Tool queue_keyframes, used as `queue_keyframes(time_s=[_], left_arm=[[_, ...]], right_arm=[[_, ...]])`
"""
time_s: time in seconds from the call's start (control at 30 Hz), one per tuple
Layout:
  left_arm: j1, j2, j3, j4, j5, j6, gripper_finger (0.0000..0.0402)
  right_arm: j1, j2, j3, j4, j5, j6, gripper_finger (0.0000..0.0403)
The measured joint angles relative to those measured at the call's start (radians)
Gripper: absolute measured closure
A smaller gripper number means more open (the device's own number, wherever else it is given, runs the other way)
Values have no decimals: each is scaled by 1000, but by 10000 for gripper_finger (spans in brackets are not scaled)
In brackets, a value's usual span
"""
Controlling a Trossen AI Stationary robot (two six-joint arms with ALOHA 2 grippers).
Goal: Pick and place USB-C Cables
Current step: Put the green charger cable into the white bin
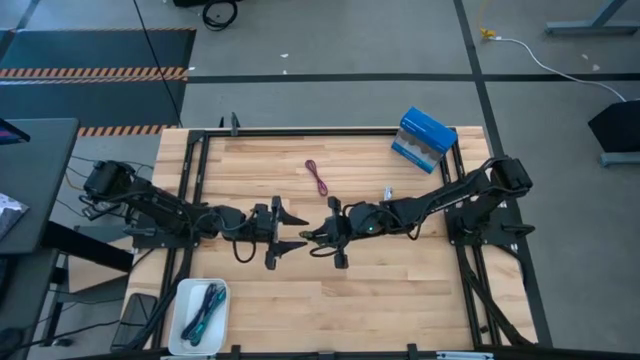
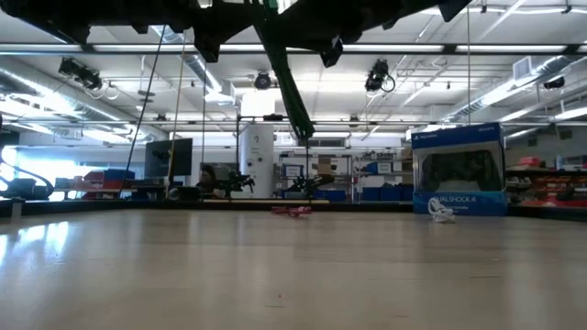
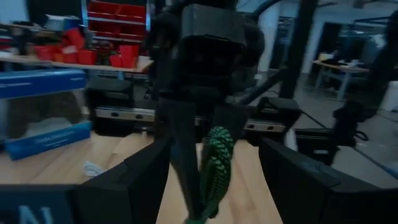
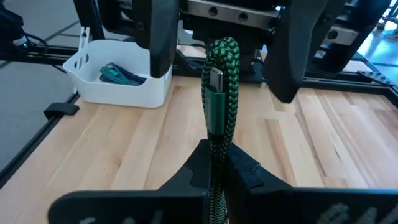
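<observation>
Right tool pinches green cable (silver plug seen wrist-only); left tool wide.

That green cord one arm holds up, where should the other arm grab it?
Probably the free loop of the green cable, jutting beyond the right end effector that pinches its base. The open left end effector faces that loop, so it could come straight in, fingers either side.

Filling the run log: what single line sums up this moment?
right tool: shut on green cable | left tool: open, facing it | tray: holds cables
</observation>
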Motion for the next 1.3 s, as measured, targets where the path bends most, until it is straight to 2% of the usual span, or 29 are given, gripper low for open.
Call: queue_keyframes(time_s=[0.1, 0.3, 0.47, 0.63, 0.87, 1.1, 1.23, 1.3], left_arm=[[0, 12, 0, 5, -49, 8, 151], [18, 67, 0, 40, -51, 11, 188], [31, 80, 0, 89, -42, 43, 273], [31, 80, -1, 115, -40, 71, 378], [31, 79, -1, 118, -52, 71, 377], [19, 46, -1, 120, -63, 31, 379], [-5, -25, 0, -5, -65, -40, 376], [-18, -73, 1, -133, -60, -92, 377]], right_arm=[[-1, 0, 0, 6, 0, 0, 385], [-1, 0, 0, 6, 3, 1, 385], [-2, -1, 0, 9, 12, 4, 384], [-2, -2, 1, 11, 18, 5, 341], [-1, -2, 1, -13, 9, 5, 292], [2, -1, 1, -192, -4, 13, 255], [1, -1, 0, -275, 0, 21, 243], [1, 0, 0, -289, 1, 19, 241]])
